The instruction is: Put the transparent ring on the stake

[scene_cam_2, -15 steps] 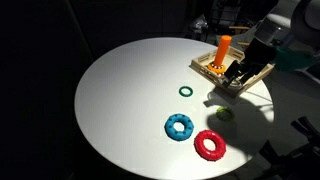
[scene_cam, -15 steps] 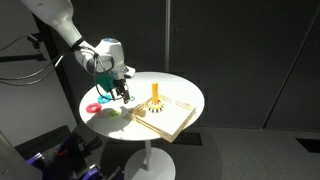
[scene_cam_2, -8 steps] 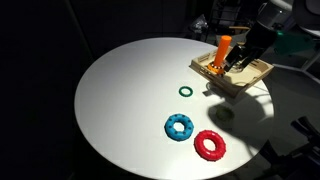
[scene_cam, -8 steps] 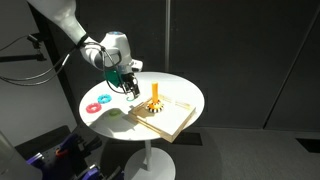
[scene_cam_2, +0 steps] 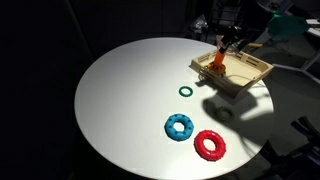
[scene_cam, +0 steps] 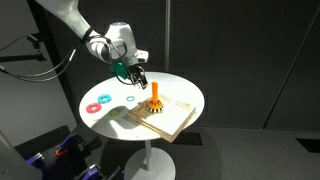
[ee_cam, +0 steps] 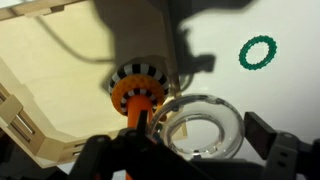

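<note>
The transparent ring (ee_cam: pixel 230 120) is gripped in the end effector (ee_cam: pixel 195 150), just beside the stake (ee_cam: pixel 137 98) (transport step, apparently). Centring above the peg, then lowering, is needed.

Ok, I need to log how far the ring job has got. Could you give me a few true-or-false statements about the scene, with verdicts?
1. The transparent ring already sits down over the stake. False: the gripper holds it beside the stake's top in the wrist view, not threaded on.
2. The green ring lies on the table, off the board. True.
3. The blue ring and the red ring lie side by side on the table. True.
4. The red ring rests on the board. False: it lies on the table, well apart from the board.
</note>
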Available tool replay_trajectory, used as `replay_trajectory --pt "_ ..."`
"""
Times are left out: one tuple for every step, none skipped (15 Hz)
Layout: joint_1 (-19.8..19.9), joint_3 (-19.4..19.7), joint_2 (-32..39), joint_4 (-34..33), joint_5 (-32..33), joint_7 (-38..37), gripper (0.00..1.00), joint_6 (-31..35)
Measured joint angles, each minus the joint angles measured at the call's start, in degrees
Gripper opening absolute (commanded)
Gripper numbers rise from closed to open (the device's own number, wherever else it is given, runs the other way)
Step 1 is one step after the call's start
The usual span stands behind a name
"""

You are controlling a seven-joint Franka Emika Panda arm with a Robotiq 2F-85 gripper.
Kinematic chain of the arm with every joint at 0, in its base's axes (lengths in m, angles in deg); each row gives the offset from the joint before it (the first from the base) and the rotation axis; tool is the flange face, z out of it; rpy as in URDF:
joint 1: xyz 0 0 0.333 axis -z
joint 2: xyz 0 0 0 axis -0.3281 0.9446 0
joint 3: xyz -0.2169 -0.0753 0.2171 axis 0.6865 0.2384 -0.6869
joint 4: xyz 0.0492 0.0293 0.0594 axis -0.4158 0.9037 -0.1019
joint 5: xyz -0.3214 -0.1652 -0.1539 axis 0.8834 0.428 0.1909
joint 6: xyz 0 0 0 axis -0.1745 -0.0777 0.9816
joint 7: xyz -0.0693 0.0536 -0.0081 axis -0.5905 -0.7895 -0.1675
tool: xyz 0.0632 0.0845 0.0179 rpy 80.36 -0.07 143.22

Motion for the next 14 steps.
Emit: replay_trajectory --pt "-0.2 0.4 0.0 -0.5 1.0 -0.9 0.68 0.5" --pt "-0.4 0.9 0.1 -0.9 2.1 -1.8 0.68 1.1" --pt "-0.7 1.4 0.1 -1.2 3.0 -2.8 0.68 1.7" --pt "-0.9 2.0 0.2 -1.4 4.1 -3.7 0.68 2.3" --pt "-1.2 2.6 0.3 -1.6 5.3 -4.8 0.68 2.9" --pt "-1.5 3.3 0.4 -1.8 6.6 -6.1 0.68 3.4" --pt "-1.7 3.9 0.5 -2.1 7.8 -7.2 0.68 3.9" --pt "-2.0 4.6 0.7 -2.4 8.8 -8.2 0.68 4.4" --pt "-2.3 5.2 0.9 -2.6 9.8 -9.2 0.68 4.8" --pt "-2.6 5.9 1.1 -2.9 11.0 -10.5 0.68 5.0" --pt "-2.8 6.5 1.3 -3.1 12.1 -11.6 0.68 5.2" --pt "-3.1 7.1 1.6 -3.3 13.1 -12.7 0.68 5.4" --pt "-3.4 7.7 1.9 -3.6 14.1 -13.8 0.68 5.5" --pt "-3.8 8.4 2.2 -3.9 15.1 -14.8 0.68 5.6"
